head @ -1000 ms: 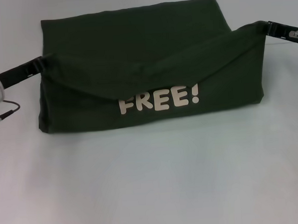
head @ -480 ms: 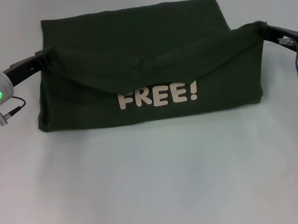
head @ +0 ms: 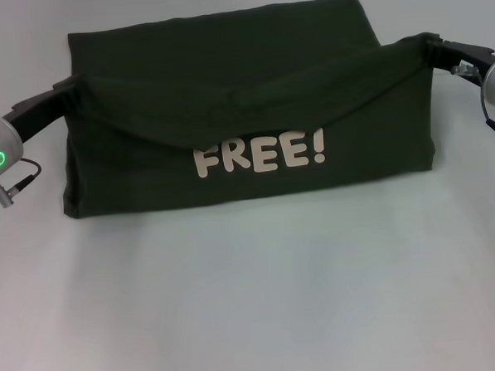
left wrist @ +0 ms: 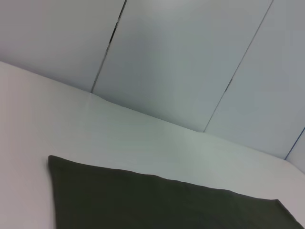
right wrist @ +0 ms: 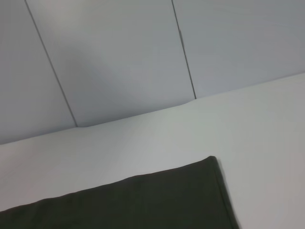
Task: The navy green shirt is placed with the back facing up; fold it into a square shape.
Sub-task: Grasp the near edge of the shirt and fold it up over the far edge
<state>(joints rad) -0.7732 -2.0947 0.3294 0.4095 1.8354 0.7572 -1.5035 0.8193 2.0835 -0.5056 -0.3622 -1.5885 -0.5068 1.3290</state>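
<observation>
Navy green shirt [head: 252, 110] on the white surface [head: 254, 301], its lifted fold spanning between the two pincers. Left pincer [head: 67, 97] and right pincer [head: 427, 50] each clamp one end of that fold, "FREE!" lettering [head: 260, 156] lying below the sagging edge between them.

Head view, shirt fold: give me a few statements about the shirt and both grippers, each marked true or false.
1. The navy green shirt is plain, with no print. False: white letters reading FREE! show on it.
2. The left gripper holds one end of the raised fold. True.
3. The right gripper is parked away from the cloth. False: it grips the fold's other end.
4. The held edge sags in the middle between the grippers. True.
5. The shirt is already folded to a square. False: it lies as a wide rectangle on the table.
</observation>
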